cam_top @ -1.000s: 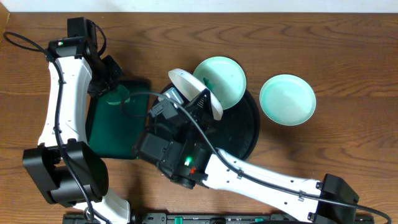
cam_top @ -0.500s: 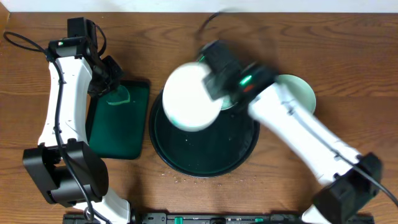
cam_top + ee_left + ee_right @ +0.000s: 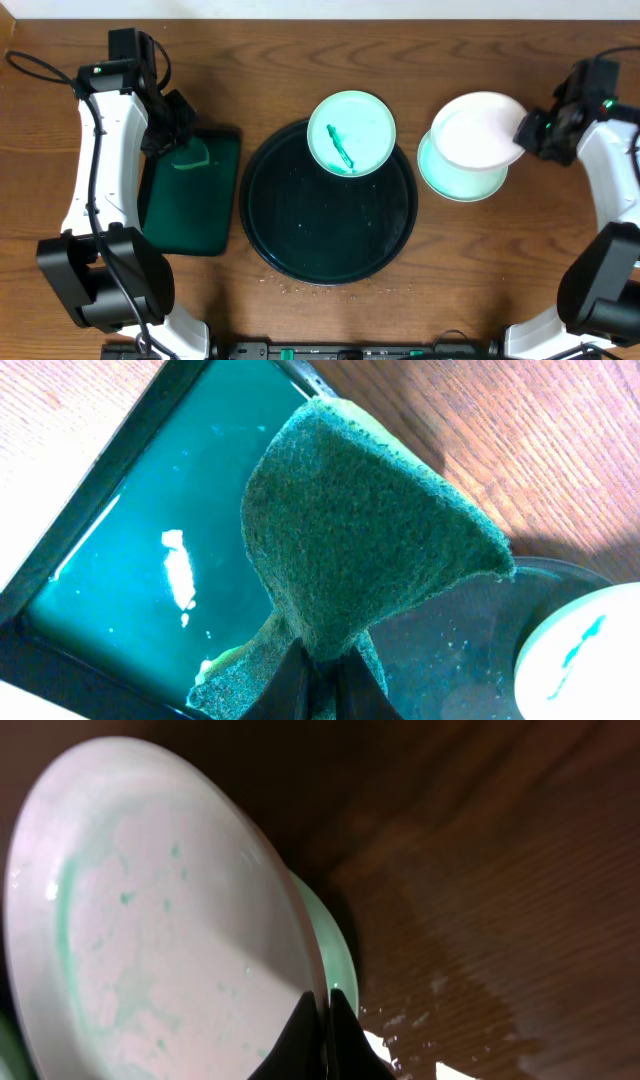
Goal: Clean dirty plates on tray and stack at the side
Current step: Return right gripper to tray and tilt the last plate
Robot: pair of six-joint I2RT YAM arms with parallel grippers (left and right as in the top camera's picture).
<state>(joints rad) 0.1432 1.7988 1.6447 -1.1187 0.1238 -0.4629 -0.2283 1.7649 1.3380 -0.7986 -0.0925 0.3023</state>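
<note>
The round black tray lies mid-table. One pale turquoise plate with a dark green streak rests on its far rim. To the right, on the table, lies a second turquoise plate. My right gripper is shut on the rim of a white plate and holds it just above that second plate; the right wrist view shows the held plate faintly smeared green, with the lower plate's edge behind. My left gripper is shut on a green sponge over the rectangular green tray.
The rectangular green tray holds shallow liquid with small white flecks. Water drops and crumbs lie on the wood by the stacked plates and in front of the black tray.
My right arm swung from over the black tray to the right side, carrying the white plate above the turquoise plate there. The streaked plate is now uncovered. The left arm has not moved.
</note>
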